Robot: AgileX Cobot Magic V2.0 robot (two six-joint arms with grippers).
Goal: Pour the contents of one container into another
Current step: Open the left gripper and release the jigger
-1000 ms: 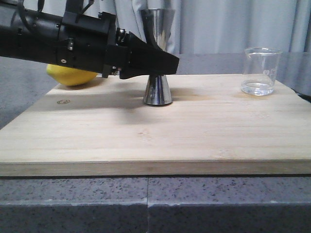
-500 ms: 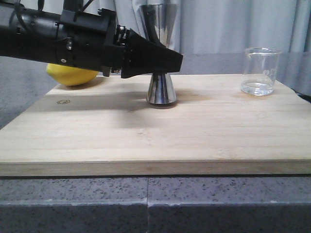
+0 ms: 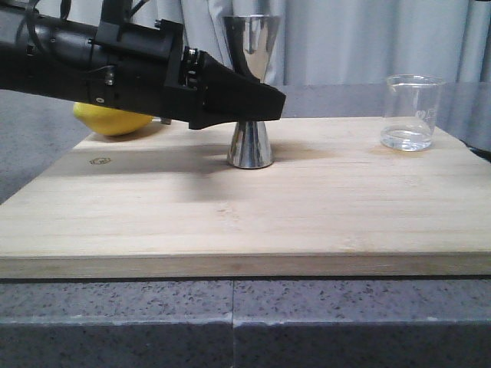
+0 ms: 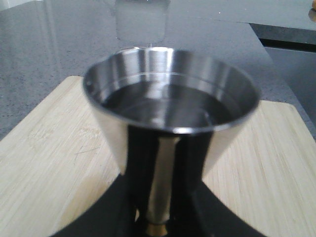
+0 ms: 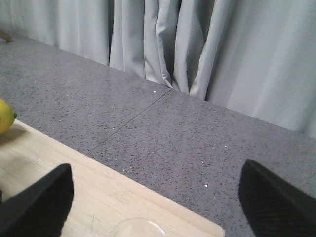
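Observation:
The steel hourglass jigger (image 3: pixel 250 84) stands upright on the wooden board (image 3: pixel 230 215), left of centre near its back edge. My left gripper (image 3: pixel 270 100) reaches in from the left and is shut on the jigger's waist. In the left wrist view the jigger (image 4: pixel 170 113) fills the frame, dark liquid shows in its upper cup, and the left gripper (image 4: pixel 157 212) hugs the stem. The clear glass beaker (image 3: pixel 413 111) stands at the board's back right with a little clear liquid in the bottom. My right gripper (image 5: pixel 155 168) is open above the beaker's rim (image 5: pixel 138 228), touching nothing.
A yellow lemon (image 3: pixel 115 119) lies at the board's back left corner, behind the left arm. The board rests on a grey speckled counter (image 3: pixel 230 322). Grey curtains (image 5: pixel 197 49) hang behind the counter.
A moment ago the jigger was shifted a little right with the left gripper and leaned slightly. Now it is back to the left and upright. The beaker has not moved.

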